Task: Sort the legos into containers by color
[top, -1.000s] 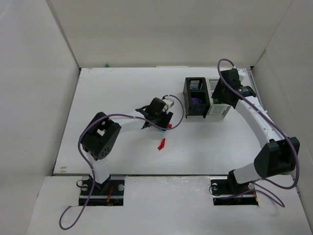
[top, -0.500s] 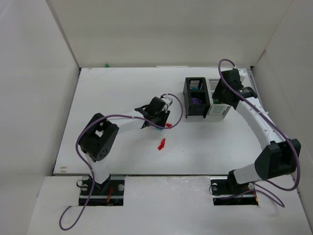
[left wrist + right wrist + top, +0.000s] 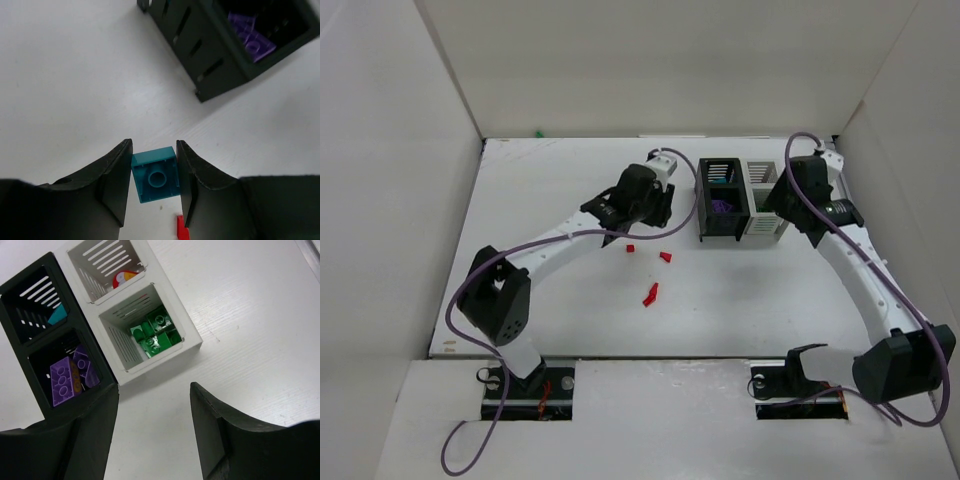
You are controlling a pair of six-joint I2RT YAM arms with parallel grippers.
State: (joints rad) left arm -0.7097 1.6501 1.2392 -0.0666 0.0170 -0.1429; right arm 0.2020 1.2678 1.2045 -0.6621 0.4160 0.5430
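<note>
**Sorting surface (image 3: 550,300): joined containers, two arms, small legos.**
Black container (image 3: 720,230) touching white container (image 3: 767,228), at the far right of the surface. Black holds purple bricks (image 3: 64,381) in its near cell and a teal piece (image 3: 59,316) in the far cell; white holds green bricks (image 3: 155,335). Right gripper (image 3: 153,389) above the containers, jaws apart, nothing between them. Left gripper (image 3: 154,148) near the black container, jaws clamped on a teal brick (image 3: 156,175). Three red bricks (image 3: 649,293) loose mid-surface.
</note>
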